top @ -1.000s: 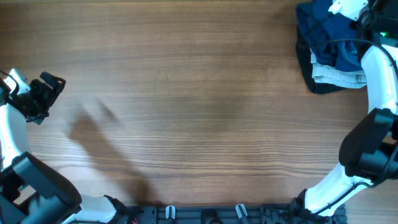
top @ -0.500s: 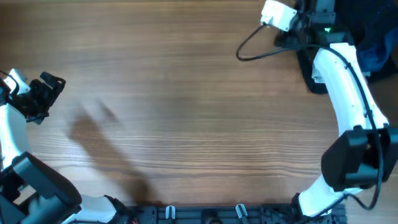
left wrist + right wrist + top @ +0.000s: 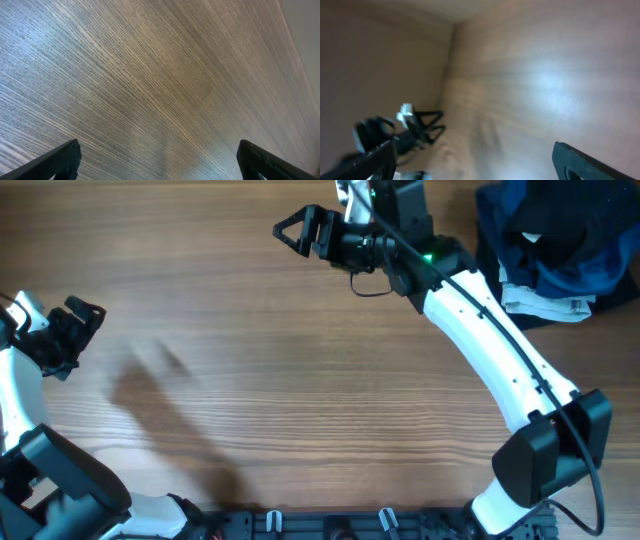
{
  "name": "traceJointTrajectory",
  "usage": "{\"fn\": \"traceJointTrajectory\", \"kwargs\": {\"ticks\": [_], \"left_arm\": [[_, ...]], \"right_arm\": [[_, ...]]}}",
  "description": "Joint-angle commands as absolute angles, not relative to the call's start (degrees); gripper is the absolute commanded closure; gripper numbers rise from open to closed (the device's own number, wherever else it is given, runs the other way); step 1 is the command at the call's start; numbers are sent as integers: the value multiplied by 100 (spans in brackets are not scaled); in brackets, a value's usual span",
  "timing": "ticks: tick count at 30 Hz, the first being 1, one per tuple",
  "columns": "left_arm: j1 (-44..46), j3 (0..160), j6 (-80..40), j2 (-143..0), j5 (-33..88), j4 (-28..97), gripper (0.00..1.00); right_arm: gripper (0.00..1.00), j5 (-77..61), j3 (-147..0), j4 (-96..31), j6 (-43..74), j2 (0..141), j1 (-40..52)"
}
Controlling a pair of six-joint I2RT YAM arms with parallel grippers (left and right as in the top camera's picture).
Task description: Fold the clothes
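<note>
At 2 o'clock on the wooden table (image 3: 320,390), in the far right corner as seen from overhead, the clothes (image 3: 556,222) are found: a black, wrinkled garment heaped together with a bright blue garment (image 3: 605,270) and a small white folded piece (image 3: 545,302). The black fabric is seen near the top of the heap with blue folds around it, and the white piece is lodged at the heap's 6 o'clock edge. The heap is touched by neither gripper.

At 12 o'clock, the right gripper (image 3: 287,230) is held over bare wood, pointed toward 9 o'clock and well apart from the heap. Its white arm (image 3: 500,350) is stretched diagonally up from a base at 5 o'clock. In the blurred right wrist view, its fingers (image 3: 580,162) are seen spread wide at the lower corners, with only table surface between them. The left arm (image 3: 400,131) is made out faintly at 8 o'clock of that view.

At 9 o'clock, by the table's left edge, the left gripper (image 3: 72,335) is positioned. In the left wrist view its fingers (image 3: 55,161) are shown parted widely, and only wood grain is seen between them. Neither gripper is in contact with the table.
</note>
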State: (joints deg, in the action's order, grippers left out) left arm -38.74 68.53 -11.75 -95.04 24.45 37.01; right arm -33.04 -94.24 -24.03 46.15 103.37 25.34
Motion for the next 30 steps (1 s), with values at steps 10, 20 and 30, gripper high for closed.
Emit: {"fn": "traceJointTrajectory", "kwargs": {"ticks": [10,20,30], "left_arm": [[-3874,6858,-1247,-9559,2412,3697,0],[-3874,6858,-1247,-9559,2412,3697,0],[-3874,6858,-1247,-9559,2412,3697,0]], "right_arm": [[0,-311,-9317,-3739,1577,9310,2720],[0,-1275,-5502,-1184,915,5610,801],[0,-1190,-489,637,904,1564,-346]]}}
